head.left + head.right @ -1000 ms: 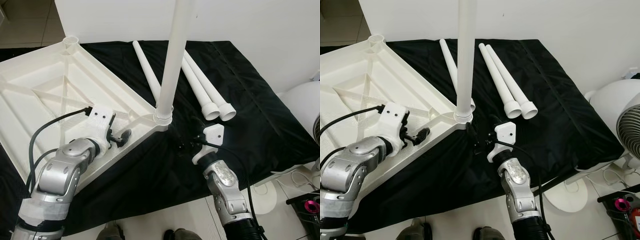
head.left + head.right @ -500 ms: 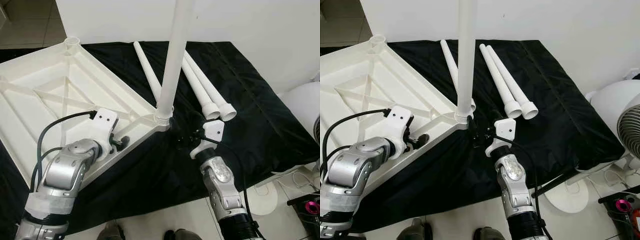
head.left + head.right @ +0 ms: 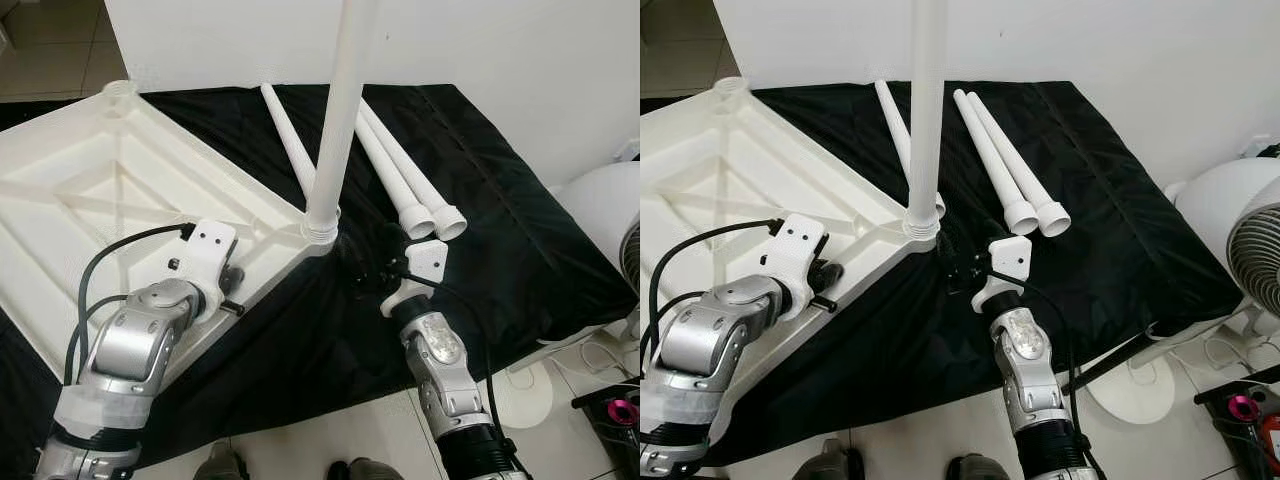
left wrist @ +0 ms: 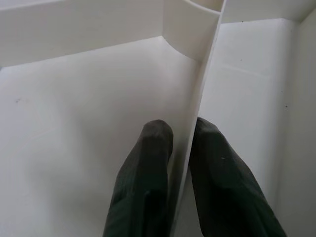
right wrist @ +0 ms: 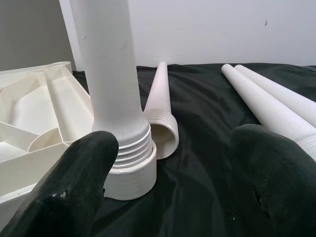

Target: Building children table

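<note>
— Silver arms come up from the bottom edge of the left eye view. What is each one doing?

— At lower left, the left gripper [image 4: 181, 132] is clamped on a thin upright rib of the white tabletop [image 3: 90, 200]; its two black fingers [image 4: 148, 163] press that rib from either side. At lower centre, the right gripper [image 5: 173, 163] is spread wide, holding nothing, with its fingers [image 5: 74, 182] low over the black cloth [image 3: 500, 230].

— Where is the tabletop?

— It lies upside down over the left half of the frame, ribbed underside up, resting on the black cloth. One corner points toward the centre.

— And the legs?

— One upright leg [image 3: 340, 110] stands in the socket at that centre corner, rising out of the top edge, its threaded collar seated at the base. The right gripper sits just beside this collar, facing it, apart from it.

— Further back?

— A loose leg [image 3: 290, 145] lies on the cloth behind the upright one, and two more legs [image 3: 405, 170] lie side by side, touching, in the upper middle, wide ends toward the robot. A white fan [image 3: 1250, 235] shows at the right edge.
</note>
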{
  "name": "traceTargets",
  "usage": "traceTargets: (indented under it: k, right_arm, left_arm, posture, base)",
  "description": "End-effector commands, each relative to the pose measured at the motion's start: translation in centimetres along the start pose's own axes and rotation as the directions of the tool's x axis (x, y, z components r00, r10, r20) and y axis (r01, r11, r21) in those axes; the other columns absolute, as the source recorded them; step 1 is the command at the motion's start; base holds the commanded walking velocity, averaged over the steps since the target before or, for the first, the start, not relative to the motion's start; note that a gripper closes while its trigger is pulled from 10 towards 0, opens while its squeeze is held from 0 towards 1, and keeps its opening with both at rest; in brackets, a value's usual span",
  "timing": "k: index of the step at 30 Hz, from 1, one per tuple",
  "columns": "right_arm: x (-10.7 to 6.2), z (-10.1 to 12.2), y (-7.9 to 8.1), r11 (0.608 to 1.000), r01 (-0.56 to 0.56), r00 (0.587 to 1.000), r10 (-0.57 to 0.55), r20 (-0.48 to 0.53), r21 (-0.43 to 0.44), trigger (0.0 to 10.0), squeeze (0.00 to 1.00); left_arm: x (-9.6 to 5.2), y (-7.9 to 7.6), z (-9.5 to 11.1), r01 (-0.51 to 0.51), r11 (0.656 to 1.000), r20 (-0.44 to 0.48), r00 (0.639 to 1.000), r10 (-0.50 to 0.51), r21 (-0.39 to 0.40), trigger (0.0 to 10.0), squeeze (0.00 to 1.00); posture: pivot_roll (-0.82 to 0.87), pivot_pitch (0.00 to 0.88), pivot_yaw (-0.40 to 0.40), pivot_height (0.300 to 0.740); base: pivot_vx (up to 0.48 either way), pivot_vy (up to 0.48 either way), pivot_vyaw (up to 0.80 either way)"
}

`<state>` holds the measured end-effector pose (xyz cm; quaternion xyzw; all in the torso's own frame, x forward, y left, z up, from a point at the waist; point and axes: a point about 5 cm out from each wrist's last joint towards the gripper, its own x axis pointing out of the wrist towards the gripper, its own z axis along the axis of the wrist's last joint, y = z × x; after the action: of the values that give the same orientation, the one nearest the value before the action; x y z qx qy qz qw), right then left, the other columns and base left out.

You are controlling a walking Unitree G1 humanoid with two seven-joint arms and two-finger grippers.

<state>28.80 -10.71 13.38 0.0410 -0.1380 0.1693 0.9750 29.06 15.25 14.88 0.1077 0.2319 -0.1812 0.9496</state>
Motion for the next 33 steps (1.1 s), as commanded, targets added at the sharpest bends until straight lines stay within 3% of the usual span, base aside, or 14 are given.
traceTargets:
  k: [1,7,8,14,23,24,25,26,27,30,31,32,33]
  right_arm:
    - [-0.2,-0.3,-0.2,1.000,0.008,1.000,-0.008,-0.006,-0.007,10.0,0.00]
    - [-0.1,-0.3,-0.2,1.000,0.007,1.000,-0.007,-0.006,-0.008,10.0,0.00]
    - [-0.1,-0.3,-0.1,1.000,0.007,1.000,-0.007,-0.006,-0.008,10.0,0.00]
    - [-0.1,-0.4,-0.2,1.000,0.010,1.000,-0.010,-0.009,-0.010,10.0,0.00]
    - [-0.3,-0.3,-0.8,0.999,0.050,0.999,-0.050,-0.002,-0.017,10.0,0.00]
    - [-0.3,-0.3,-0.8,0.998,0.052,0.999,-0.052,-0.002,-0.017,10.0,0.00]
    - [-0.3,-0.3,-0.8,0.998,0.053,0.999,-0.053,-0.002,-0.017,10.0,0.00]
    - [-0.3,-0.3,-0.8,0.998,0.053,0.999,-0.053,-0.002,-0.017,10.0,0.00]
    - [-0.3,-0.3,-0.7,0.999,0.052,0.999,-0.052,-0.002,-0.017,10.0,0.00]
    - [-0.3,-0.3,-0.7,0.999,0.051,0.999,-0.051,-0.001,-0.018,10.0,0.00]
    - [-0.3,-0.3,-0.7,0.999,0.050,0.999,-0.050,0.000,-0.020,10.0,0.00]
    - [-0.3,-0.3,-0.7,0.999,0.050,0.999,-0.050,0.001,-0.021,10.0,0.00]
    - [-0.3,-0.3,-0.7,0.998,0.051,0.999,-0.051,0.002,-0.021,10.0,0.00]
  left_arm:
    - [-0.2,1.2,-1.5,-0.161,0.987,-0.075,0.984,0.159,-0.012,0.0,0.00]
    - [-0.2,1.0,-1.2,-0.164,0.986,-0.053,0.985,0.163,-0.018,0.0,0.00]
    - [0.1,0.9,-1.0,-0.164,0.986,-0.042,0.986,0.163,-0.011,10.0,0.00]
    - [0.4,0.7,0.0,-0.154,0.988,0.009,0.988,0.154,0.006,10.0,0.00]
    - [-0.4,3.4,-1.0,-0.235,0.971,-0.034,0.971,0.237,0.033,10.0,0.00]
    - [-0.5,3.6,-0.8,-0.229,0.973,-0.021,0.973,0.230,0.032,8.1,0.00]
    - [-0.6,3.7,-0.6,-0.223,0.974,-0.009,0.975,0.224,0.030,8.1,0.00]
    - [-0.6,3.6,-0.5,-0.216,0.976,0.003,0.976,0.216,0.032,6.4,0.00]
    - [-0.6,3.4,-0.3,-0.201,0.979,0.014,0.980,0.201,0.032,0.0,0.00]
    - [-0.5,2.9,-0.2,-0.180,0.983,0.024,0.984,0.179,0.034,0.5,0.00]
    - [-0.5,2.6,-0.1,-0.158,0.987,0.026,0.987,0.157,0.042,4.2,0.00]
    - [-0.4,2.3,-0.1,-0.139,0.989,0.027,0.990,0.138,0.051,10.0,0.00]
    - [-0.4,2.2,-0.1,-0.131,0.990,0.026,0.991,0.130,0.057,10.0,0.00]
  posture:
    - [0.03,0.067,-0.044,0.740]
    - [0.04,0.074,-0.046,0.740]
    - [0.04,0.079,-0.046,0.740]
    - [0.04,0.087,-0.042,0.740]
    - [0.02,0.102,-0.023,0.740]
    - [0.02,0.102,-0.023,0.740]
    - [0.02,0.102,-0.023,0.740]
    - [0.02,0.103,-0.021,0.740]
    - [0.02,0.103,-0.021,0.740]
    - [0.02,0.105,-0.019,0.740]
    - [0.02,0.105,-0.019,0.740]
    - [0.02,0.106,-0.019,0.740]
    - [0.02,0.107,-0.019,0.740]
  base:
    - [0.000,0.000,0.00]
    - [0.000,0.000,0.00]
    - [0.000,0.000,0.00]
    - [0.000,0.000,0.00]
    - [0.000,0.000,0.00]
    - [0.000,0.000,0.00]
    - [0.000,0.000,0.00]
    - [0.000,0.000,0.00]
    - [0.000,0.000,0.00]
    - [0.000,0.000,0.00]
    - [0.000,0.000,0.00]
    - [0.000,0.000,0.00]
    - [0.000,0.000,0.00]
